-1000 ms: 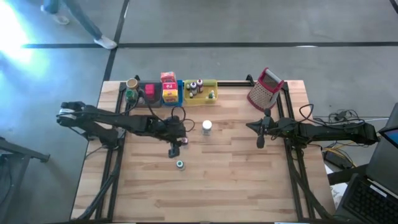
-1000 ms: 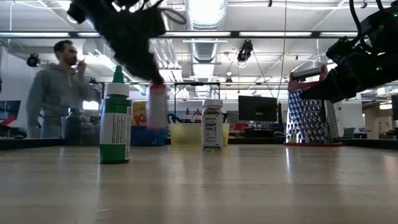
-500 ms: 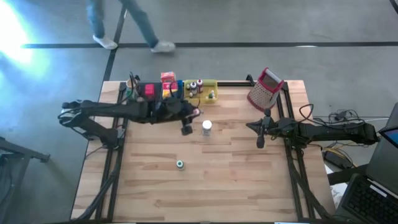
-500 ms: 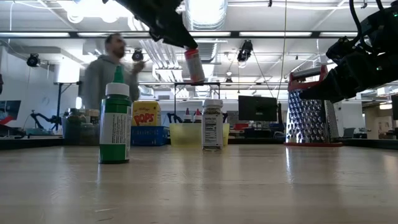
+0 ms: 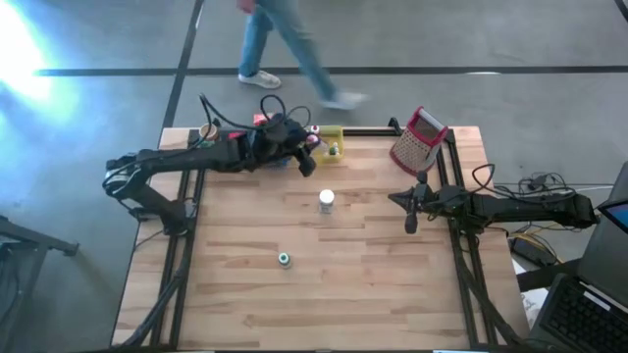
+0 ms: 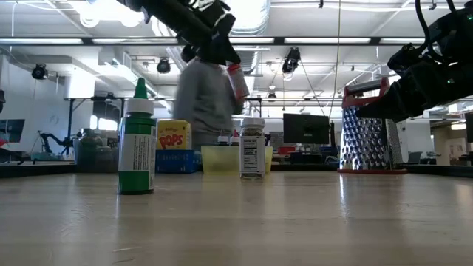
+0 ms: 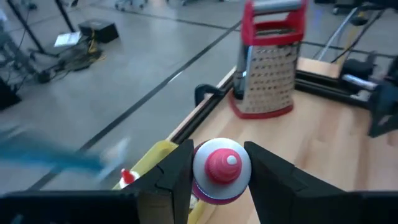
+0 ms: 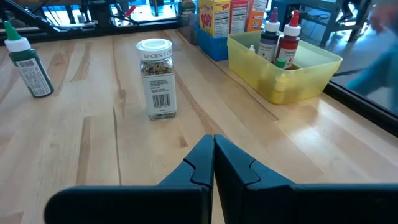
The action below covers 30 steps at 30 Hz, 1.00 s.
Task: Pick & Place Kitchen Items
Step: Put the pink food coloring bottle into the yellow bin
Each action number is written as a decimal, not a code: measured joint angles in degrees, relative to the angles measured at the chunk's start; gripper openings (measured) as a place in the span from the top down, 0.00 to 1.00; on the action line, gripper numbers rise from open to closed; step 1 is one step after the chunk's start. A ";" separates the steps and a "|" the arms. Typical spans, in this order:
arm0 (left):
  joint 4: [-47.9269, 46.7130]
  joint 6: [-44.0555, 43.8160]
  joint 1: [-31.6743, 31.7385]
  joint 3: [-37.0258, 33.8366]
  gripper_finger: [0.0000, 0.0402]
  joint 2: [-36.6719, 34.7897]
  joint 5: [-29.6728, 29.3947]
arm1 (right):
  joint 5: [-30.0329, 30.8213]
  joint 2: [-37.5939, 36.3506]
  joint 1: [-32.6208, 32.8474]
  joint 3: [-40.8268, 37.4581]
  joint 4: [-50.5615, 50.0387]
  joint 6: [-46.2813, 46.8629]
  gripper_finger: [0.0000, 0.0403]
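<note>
Left gripper (image 7: 219, 171) clamped on small pink-capped plastic bottle (image 7: 222, 169), held above yellow plastic tray (image 5: 327, 138). Right gripper (image 8: 213, 163) closed, empty, right of tray.

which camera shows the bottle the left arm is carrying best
The left wrist view: the pink-capped bottle sits close up in the left gripper. The low view shows it tilted in the air; the high view shows a speck by the yellow tray; the right wrist view misses it.
</note>
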 joint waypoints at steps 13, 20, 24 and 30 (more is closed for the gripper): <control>-2.59 -0.56 6.91 3.57 0.66 7.43 0.89 | -0.02 0.00 0.02 0.00 0.00 0.00 0.98; -2.80 -2.00 9.60 3.74 0.66 9.58 1.07 | -0.02 0.00 0.02 -0.01 0.00 0.00 0.98; -3.09 -3.39 10.28 3.71 0.66 10.53 1.20 | -0.01 0.00 0.02 -0.02 0.00 0.02 0.98; -3.39 -4.55 10.48 3.71 0.66 12.46 1.22 | -0.02 0.00 0.02 -0.01 0.00 0.01 0.98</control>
